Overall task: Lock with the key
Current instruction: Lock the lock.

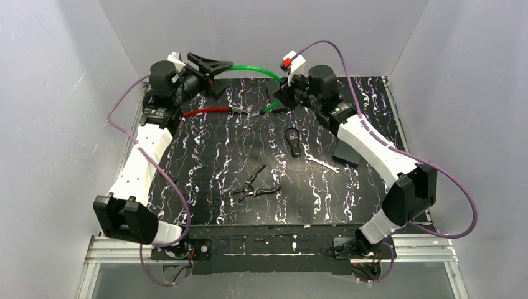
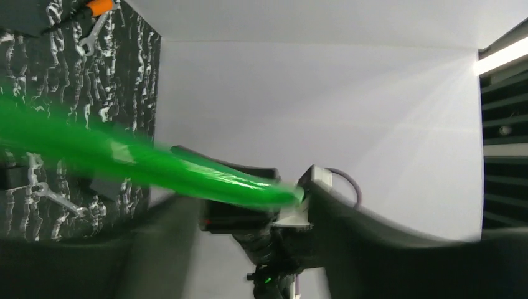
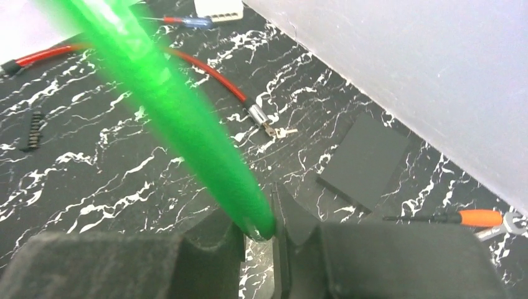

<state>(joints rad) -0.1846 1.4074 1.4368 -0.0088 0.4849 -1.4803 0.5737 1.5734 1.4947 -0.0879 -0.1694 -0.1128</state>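
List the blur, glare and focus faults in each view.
Top external: evenly lit, sharp. Left wrist: green cable smeared, own fingers blurred, bright strip glaring at right. Right wrist: green cable soft near the lens, red cable and table crisp.

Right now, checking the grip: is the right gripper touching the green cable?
Touching. Right wrist view: the end of the green cable sits pinched in the right gripper, no gap.

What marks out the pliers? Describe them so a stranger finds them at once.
Start at the black marbled table and look to its middle, toward the near edge. The pliers lie there, dark with splayed handles, bulkier than the slim silver wrench to their right.
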